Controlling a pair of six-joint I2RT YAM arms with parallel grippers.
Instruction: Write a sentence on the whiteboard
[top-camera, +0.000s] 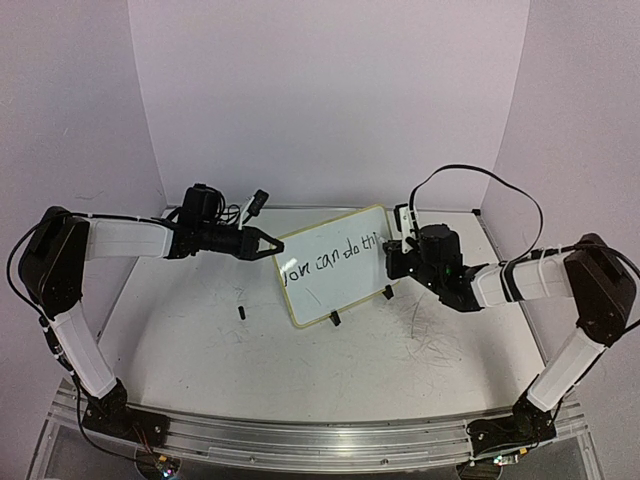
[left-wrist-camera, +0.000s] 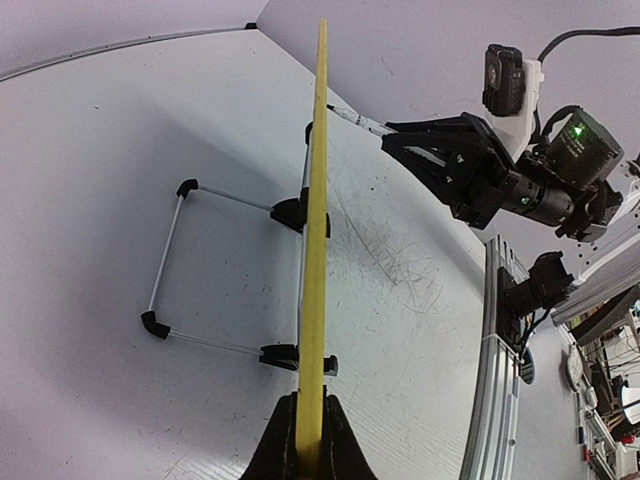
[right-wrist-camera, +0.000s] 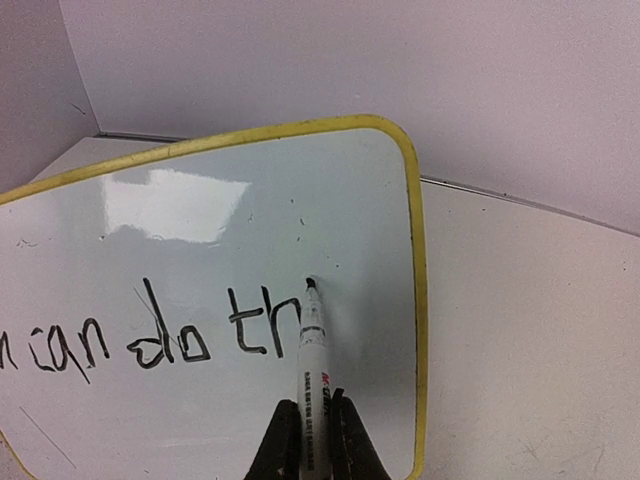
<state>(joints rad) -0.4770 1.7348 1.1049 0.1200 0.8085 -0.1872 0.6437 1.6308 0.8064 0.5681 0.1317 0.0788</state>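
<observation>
The whiteboard with its yellow rim stands tilted on two black feet mid-table. My left gripper is shut on its left edge; in the left wrist view the board shows edge-on between the jaws. The sentence in black lettering reads "You can do th"; in the right wrist view only "can do th" shows. My right gripper is shut on a white marker. The marker's black tip touches the board just right of the "h". The right gripper is at the board's right end.
A small black marker cap lies on the table left of the board. The board's wire stand spreads behind it. Grey scribble marks cover the tabletop at the right. Purple walls close in the back and sides.
</observation>
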